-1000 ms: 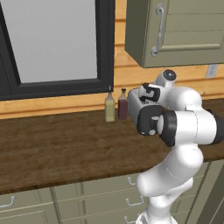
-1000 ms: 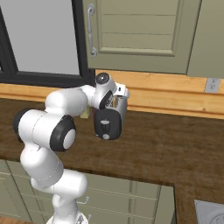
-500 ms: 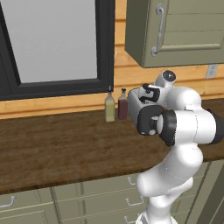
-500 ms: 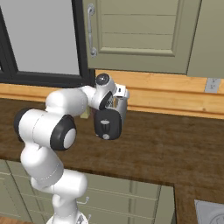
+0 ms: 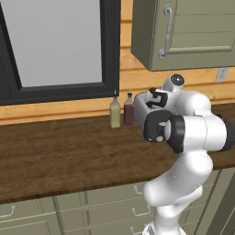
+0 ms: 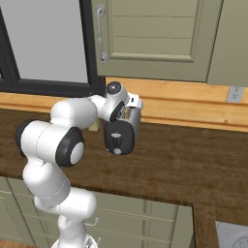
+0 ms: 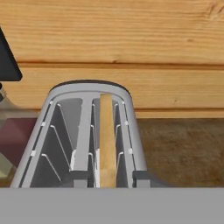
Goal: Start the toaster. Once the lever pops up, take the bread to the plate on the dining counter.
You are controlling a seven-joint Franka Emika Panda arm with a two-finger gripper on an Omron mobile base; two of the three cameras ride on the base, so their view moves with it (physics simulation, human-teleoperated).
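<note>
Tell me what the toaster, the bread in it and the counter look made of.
Toaster: seemingly brushed metal, silver-grey with a soft sheen, wire guides in its slots. Bread: pale tan, matte, seen edge-on, standing in the right slot. Counter: dark brown wood, judging by its grain, though it could be laminate.

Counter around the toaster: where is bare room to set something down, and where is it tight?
Free: the wood counter right of the toaster, up to the wall, and the wide stretch left of the arm, below the window. Crowded: toaster's left side, where two bottles stand close beside it.
</note>
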